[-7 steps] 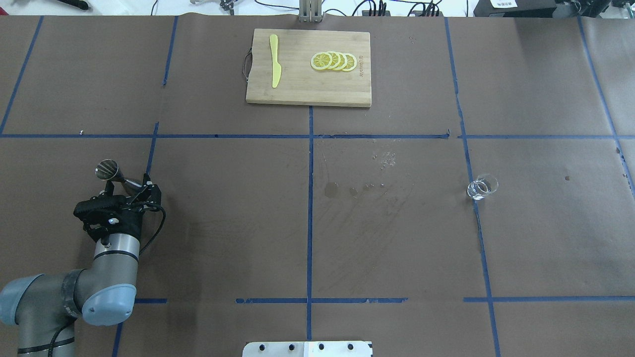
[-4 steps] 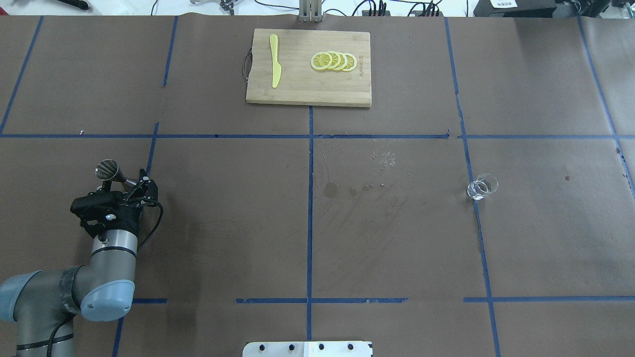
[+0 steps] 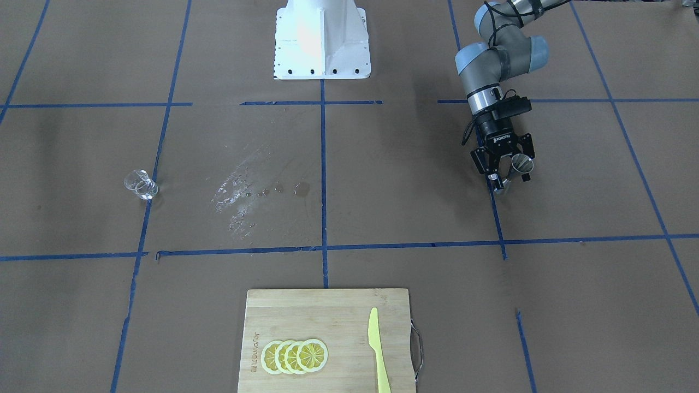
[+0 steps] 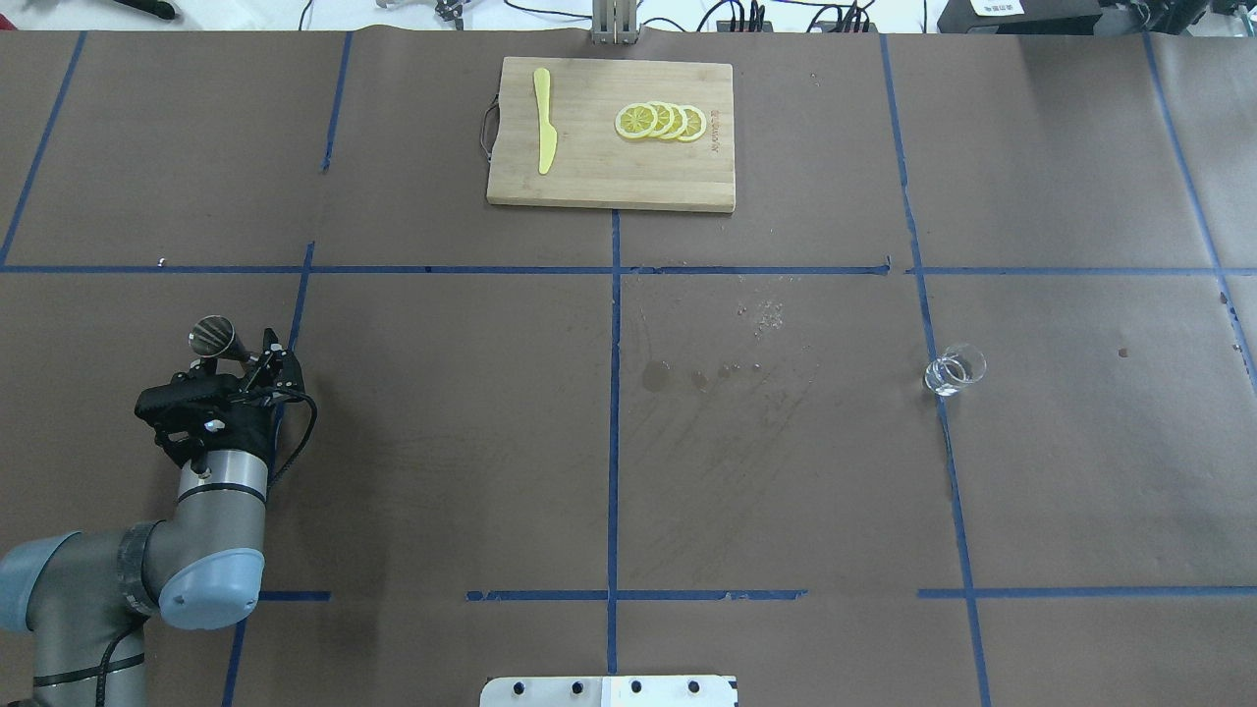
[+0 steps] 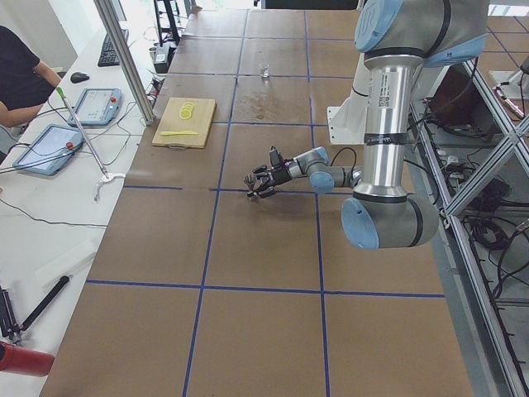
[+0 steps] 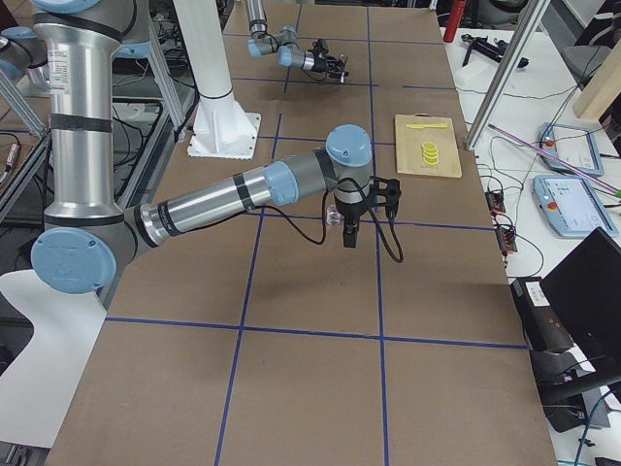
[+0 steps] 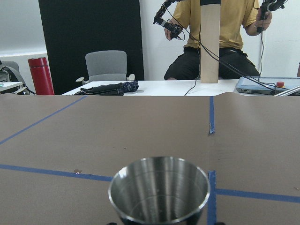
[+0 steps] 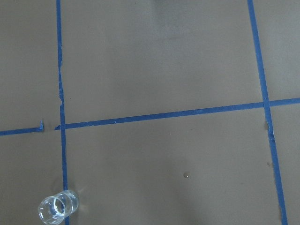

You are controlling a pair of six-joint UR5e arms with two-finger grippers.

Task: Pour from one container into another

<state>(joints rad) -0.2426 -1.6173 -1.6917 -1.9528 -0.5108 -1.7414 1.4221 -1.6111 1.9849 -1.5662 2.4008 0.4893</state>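
Observation:
A steel jigger (image 4: 210, 335) stands upright at the table's left. It also shows as the jigger (image 3: 522, 162) in the front-facing view. My left gripper (image 4: 238, 355) is open, level with the table, its fingers on either side of the jigger's waist. The left wrist view has the jigger's cup (image 7: 159, 192) close and centred. A small clear glass (image 4: 954, 371) stands on the right by a blue tape line, and the right wrist view looks down on the glass (image 8: 57, 209). My right gripper (image 6: 350, 233) hangs near the glass (image 6: 335, 216); it is open.
A wooden cutting board (image 4: 609, 187) at the far middle carries a yellow knife (image 4: 543, 120) and several lemon slices (image 4: 660, 121). Wet spots (image 4: 656, 373) mark the brown paper at the centre. A seated person (image 7: 215, 42) is beyond the table's end.
My left gripper has started to close, its fingers still straddling the jigger. The glass has not moved.

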